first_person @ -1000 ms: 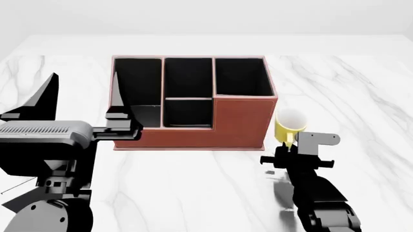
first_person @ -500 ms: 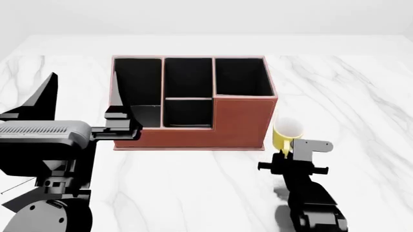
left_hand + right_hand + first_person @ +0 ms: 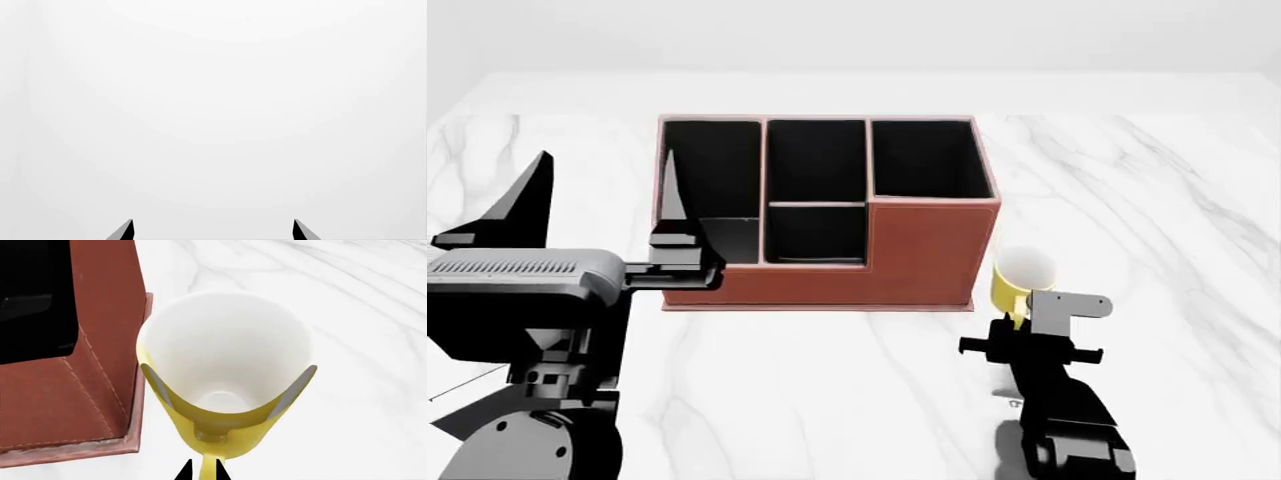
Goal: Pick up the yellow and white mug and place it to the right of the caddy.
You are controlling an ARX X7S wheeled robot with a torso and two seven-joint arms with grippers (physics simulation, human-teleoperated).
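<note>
Yellow and white mug (image 3: 1024, 277) has come down over the last second and now sits low just right of the caddy (image 3: 827, 215); our right gripper (image 3: 202, 471) still pinches its handle, so release remains, left gripper (image 3: 601, 225) spread idle

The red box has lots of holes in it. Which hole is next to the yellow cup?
The back right hole of the red box, in its tallest corner. The yellow cup stands beside that end; the other holes lie further left.
</note>
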